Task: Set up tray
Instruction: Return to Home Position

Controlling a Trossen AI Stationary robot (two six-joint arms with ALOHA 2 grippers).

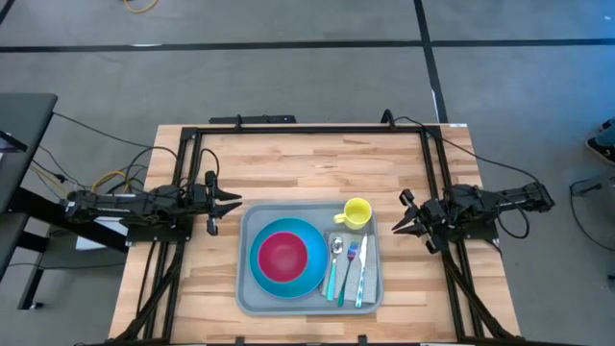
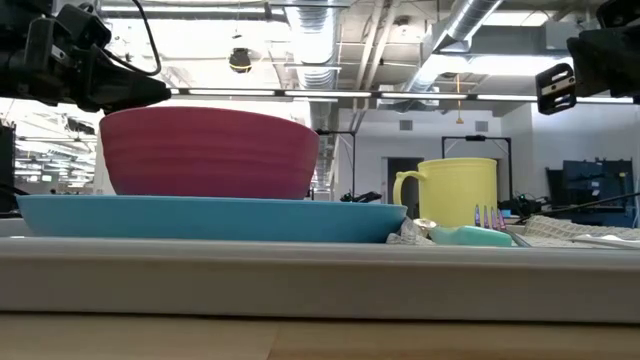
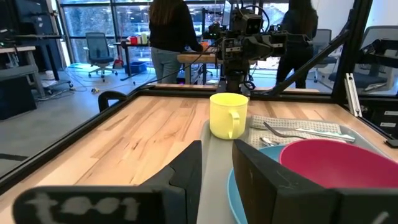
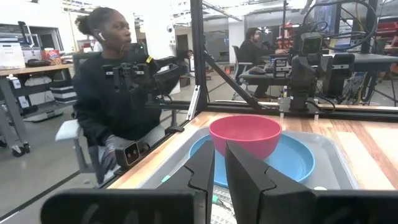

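Grey-blue tray (image 1: 248, 223): it lies on the wooden table (image 1: 288, 163), in the lower middle of the high view, between the two arms.
Blue plate (image 1: 288, 286): it is in the left part of the tray and carries a red bowl (image 1: 282, 256).
Yellow mug (image 1: 356, 212): it stands upright in the upper right corner of the tray, just above the napkin.
Grey napkin (image 1: 354, 290): it covers the right part of the tray. On it lie, from left to right, a spoon (image 1: 334, 264), a fork (image 1: 347, 274) and a knife (image 1: 362, 274), side by side.
Left gripper (image 1: 236, 203): it hovers just left of the tray's upper left corner and points at it. There is a narrow gap between the fingers and it holds nothing.
Right gripper (image 1: 398, 223): it is just right of the tray, near the mug. Its fingers also stand a little apart, with nothing between them.
In the way: in the low view the tray's rim (image 2: 320, 270) fills the foreground, and the plate (image 2: 200, 218) and bowl (image 2: 208, 152) hide what is behind them.
Black frame (image 1: 307, 130): its bars run along the table edges, and both arms reach in over them.
Around: a seated person (image 4: 106, 93) is beyond the table in the right wrist view. Two standing people (image 3: 168, 37) are at a desk in the left wrist view.
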